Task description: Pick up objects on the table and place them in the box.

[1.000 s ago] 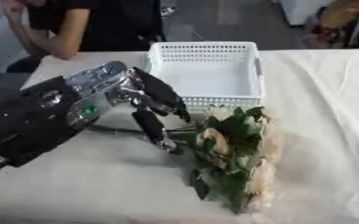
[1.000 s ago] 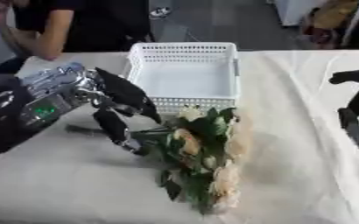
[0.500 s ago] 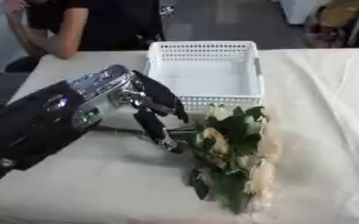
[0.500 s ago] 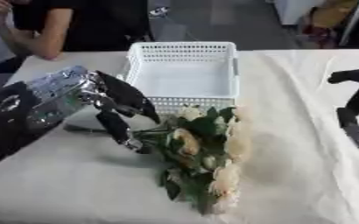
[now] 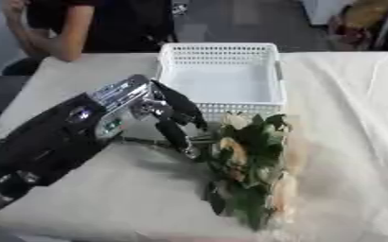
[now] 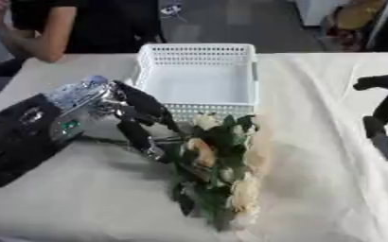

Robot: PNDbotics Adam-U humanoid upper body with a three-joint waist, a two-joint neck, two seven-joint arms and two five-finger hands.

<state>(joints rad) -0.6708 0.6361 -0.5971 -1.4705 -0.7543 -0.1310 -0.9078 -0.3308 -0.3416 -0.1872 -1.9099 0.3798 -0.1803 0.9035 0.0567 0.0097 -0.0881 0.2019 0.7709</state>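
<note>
On the cloth-covered table point(image 5: 106, 208), the bouquet of flowers point(image 5: 251, 170) lies just in front of the white box point(image 5: 222, 78); the left hand point(image 5: 160, 111) has its fingers extended downward, the tips by the stems at the bouquet's far-left side; the right hand point(image 6: 383, 118) rests relaxed at the right edge.

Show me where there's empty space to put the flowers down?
The white basket looks empty inside. Bare cloth also lies between the flower bunch and the right hand, and along the near edge below the left hand. It's crowded where that hand's fingers meet the flowers just before the basket.
</note>
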